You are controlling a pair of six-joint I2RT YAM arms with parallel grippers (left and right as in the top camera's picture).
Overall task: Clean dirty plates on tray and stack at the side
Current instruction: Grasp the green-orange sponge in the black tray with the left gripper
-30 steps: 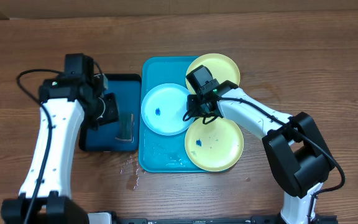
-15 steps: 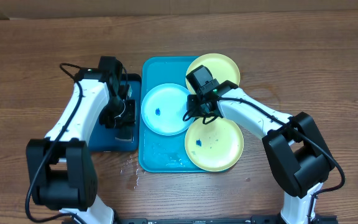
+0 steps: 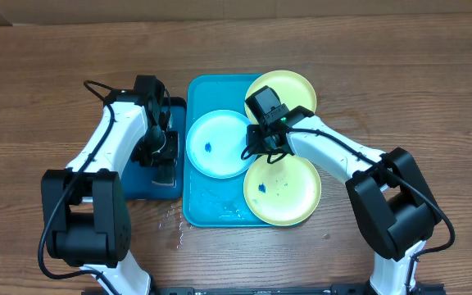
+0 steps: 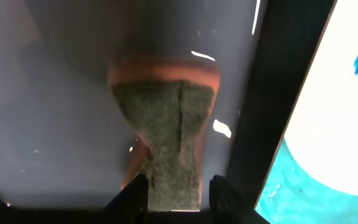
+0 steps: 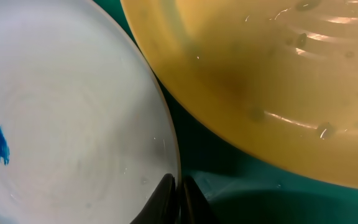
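Left end effector (image 4: 178, 193) down in dark tray (image 3: 133, 187), fingers flanking sponge (image 4: 166, 118); clamped or not, cannot tell. Squeeze firm before lifting. White plate (image 3: 220, 131) on turquoise tray (image 3: 207, 215), smear near centre. Right end effector (image 5: 177, 194) closed at its rim: hold plate steady for scrubbing.

No text, label, brand, number or sign can be read on anything here.
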